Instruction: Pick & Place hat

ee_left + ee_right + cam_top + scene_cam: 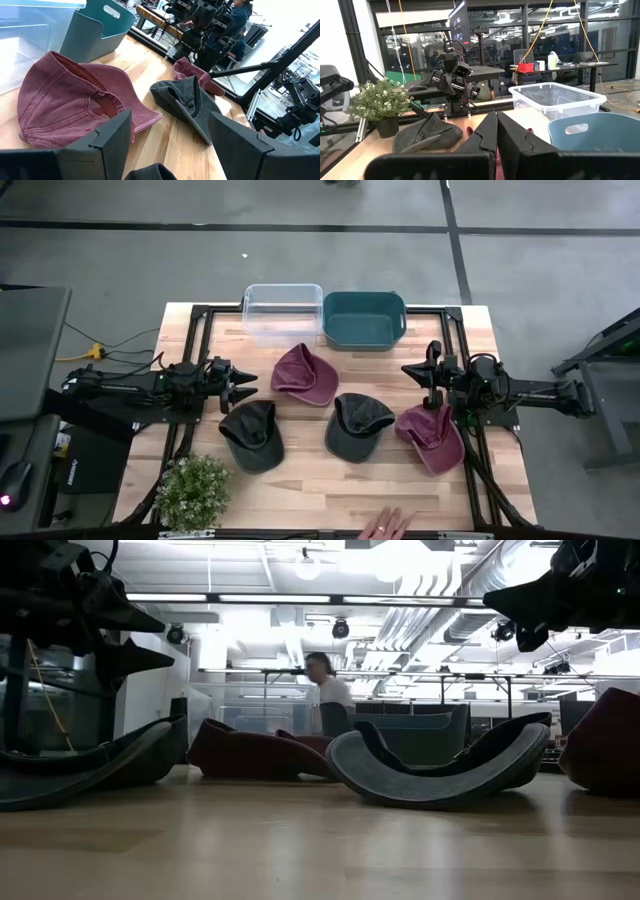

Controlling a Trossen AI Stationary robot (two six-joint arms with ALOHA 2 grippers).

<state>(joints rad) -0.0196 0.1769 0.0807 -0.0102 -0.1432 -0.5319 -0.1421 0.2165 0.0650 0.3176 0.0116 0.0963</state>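
Four caps lie on the wooden table: a maroon cap (305, 373) (75, 100) toward the far side, a dark grey cap (253, 435) at near left, a second dark grey cap (358, 425) (185, 100) in the middle, and a second maroon cap (432, 435) at right. My left gripper (245, 385) (170, 135) hovers open just left of the far maroon cap, pointing toward the table's right. My right gripper (418, 370) (496, 135) is shut and raised above the table, beyond the right maroon cap, pointing left. Neither touches a cap.
A clear plastic bin (283, 310) and a teal bin (364, 318) stand side by side at the far edge. A potted plant (193, 492) sits at the near left corner. A person's hand (385, 527) rests at the near edge. Black frame rails run along the table's sides.
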